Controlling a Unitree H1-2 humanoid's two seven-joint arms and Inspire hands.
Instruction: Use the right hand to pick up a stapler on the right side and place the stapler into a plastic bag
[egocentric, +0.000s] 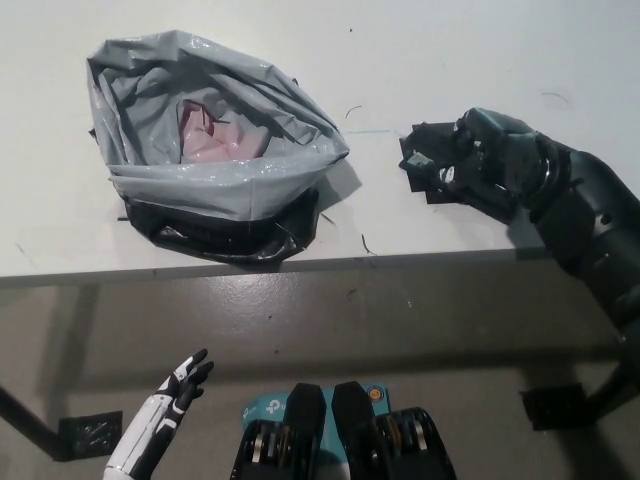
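Observation:
A black stapler (420, 158) lies on the white table (450, 60) at the right, partly covered by my hand. My black right hand (485, 160) reaches in from the right, and its fingers (448, 176) are curled around the stapler's right end. The stapler still rests on the table. To the left stands an open grey plastic bag (215, 150) with something pink (215, 140) inside and its mouth facing up. My white left hand (175, 395) rests low at the lower left, below the table edge, with its fingers apart and nothing in it.
The table's front edge (300, 265) runs across the middle of the picture, with grey floor (400, 330) below it. Black tape or bag material (230, 235) lies under the bag's front. White table surface separates the bag and the stapler.

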